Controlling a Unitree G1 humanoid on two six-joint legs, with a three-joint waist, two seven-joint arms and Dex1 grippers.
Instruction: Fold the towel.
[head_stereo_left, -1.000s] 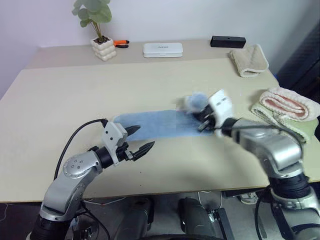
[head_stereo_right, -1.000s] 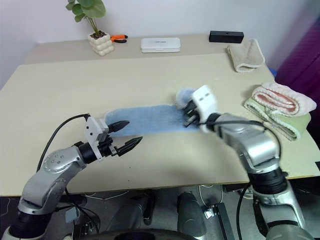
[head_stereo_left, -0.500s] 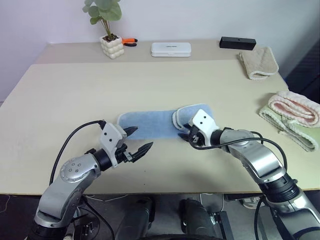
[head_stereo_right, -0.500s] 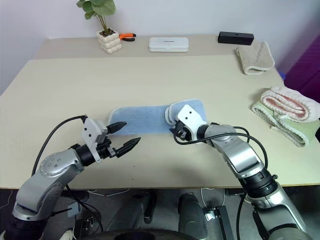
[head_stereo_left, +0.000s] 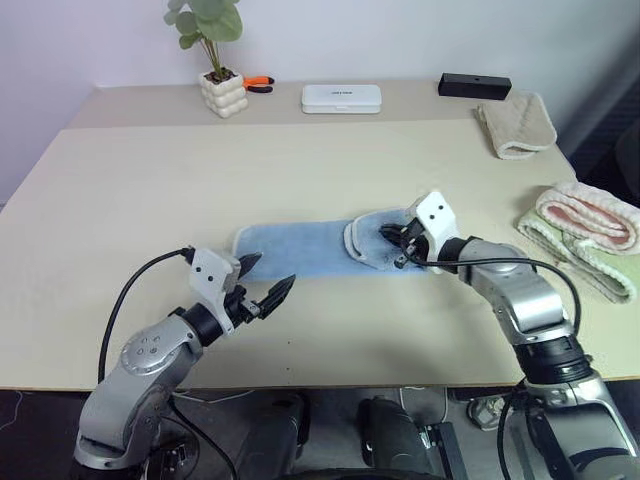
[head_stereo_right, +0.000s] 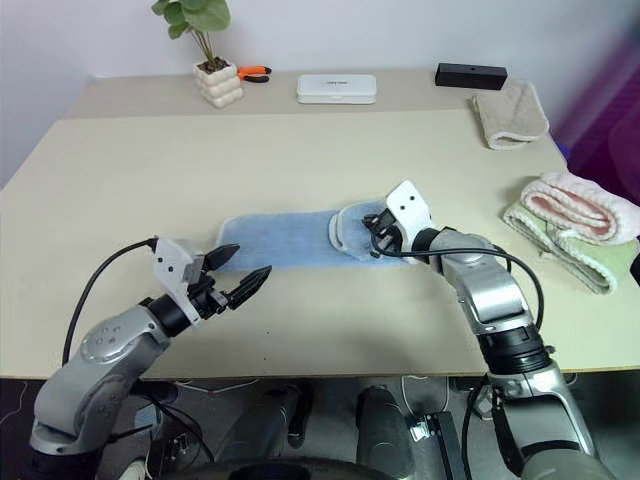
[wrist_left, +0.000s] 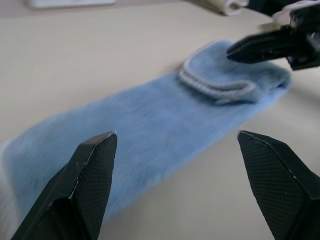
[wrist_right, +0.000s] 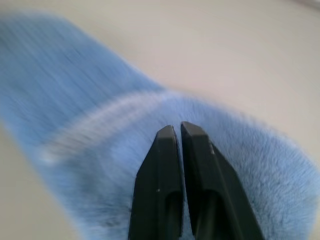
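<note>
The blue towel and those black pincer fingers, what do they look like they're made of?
The blue towel looks like soft, fuzzy terry or plush cloth: a matte, napped surface, a pale stitched edge, and its end lies limply folded over. The left gripper has fingers that look like hard black plastic or rubber, matte, with a fine cross-hatched grip texture on the inner faces; which of the two is hard to tell.

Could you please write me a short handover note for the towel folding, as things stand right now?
Left gripper: open, holding nothing, hovering at the towel's left end.
Right gripper: shut, empty, its fingertips over the folded right end of the towel.
Towel: flat on the table, its right end turned over onto itself, pale stitched edge facing up.
Done: a first short fold at the right end.
Left: probably bring the left end over and square it up.
</note>
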